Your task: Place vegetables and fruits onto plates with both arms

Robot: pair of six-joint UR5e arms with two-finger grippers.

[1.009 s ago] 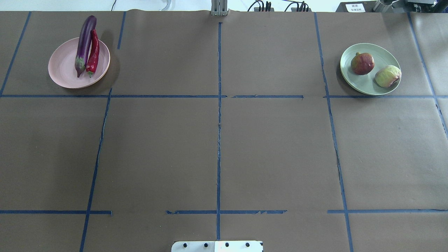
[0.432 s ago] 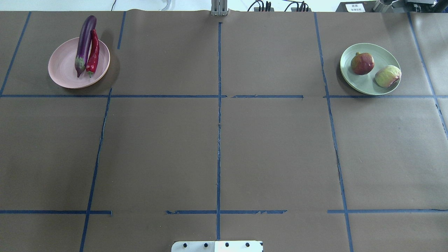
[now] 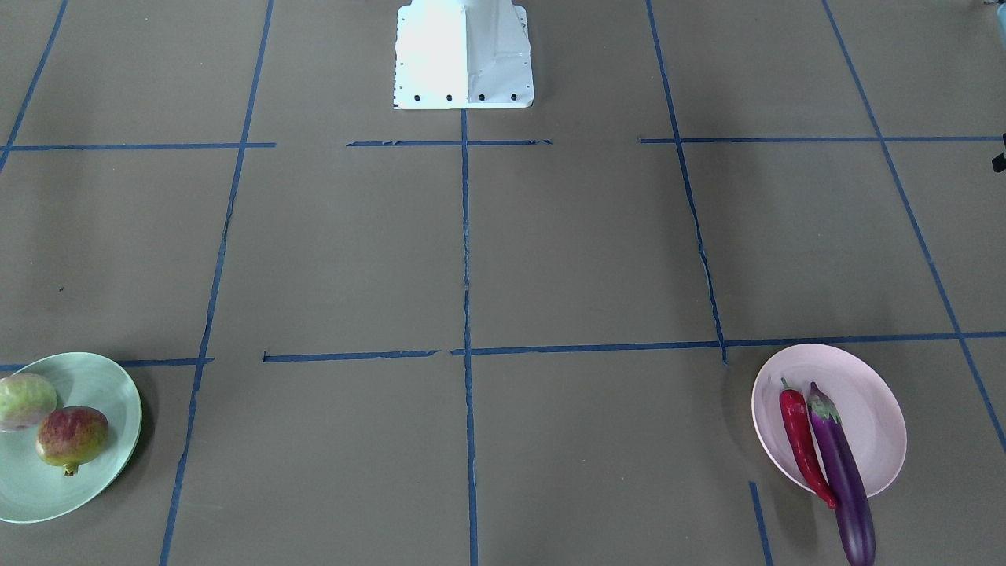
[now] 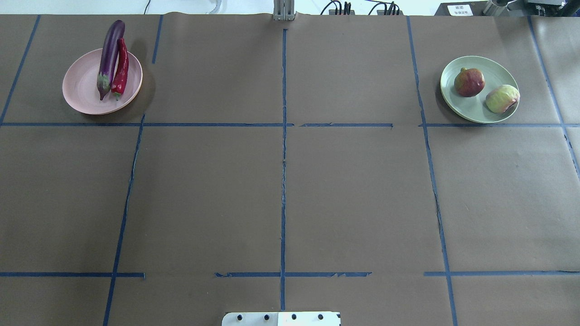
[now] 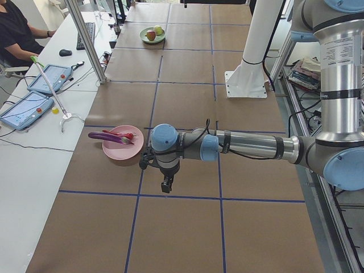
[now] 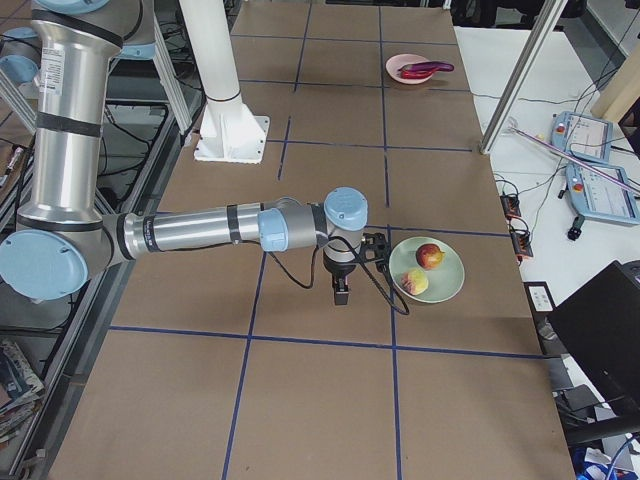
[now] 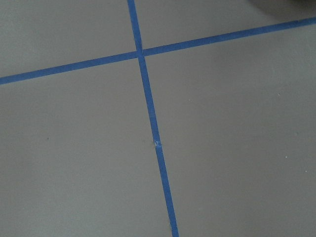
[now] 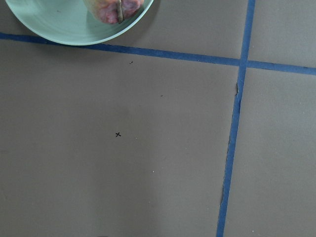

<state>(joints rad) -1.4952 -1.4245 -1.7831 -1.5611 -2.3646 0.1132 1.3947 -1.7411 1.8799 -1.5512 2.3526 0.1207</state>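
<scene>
The purple eggplant [image 4: 110, 54] and the red chili pepper [image 4: 121, 68] lie side by side on the pink plate [image 4: 81, 88] at the far left; the eggplant's tip sticks out over the rim. The pomegranate [image 4: 469, 82] and the pale green-white fruit [image 4: 502, 98] sit on the mint green plate [image 4: 471, 107] at the far right. My left gripper [image 5: 165, 186] hangs over the table just beside the pink plate [image 5: 116, 151]. My right gripper [image 6: 341, 293] hangs just beside the green plate [image 6: 445, 272]. Both show only in the side views, so I cannot tell whether they are open or shut.
The brown table cover carries a grid of blue tape lines. The white base block [image 4: 281, 318] stands at the near middle edge. A side desk with tablets [image 5: 25, 108] and a metal post [image 5: 85, 40] runs along the far edge, where a person sits.
</scene>
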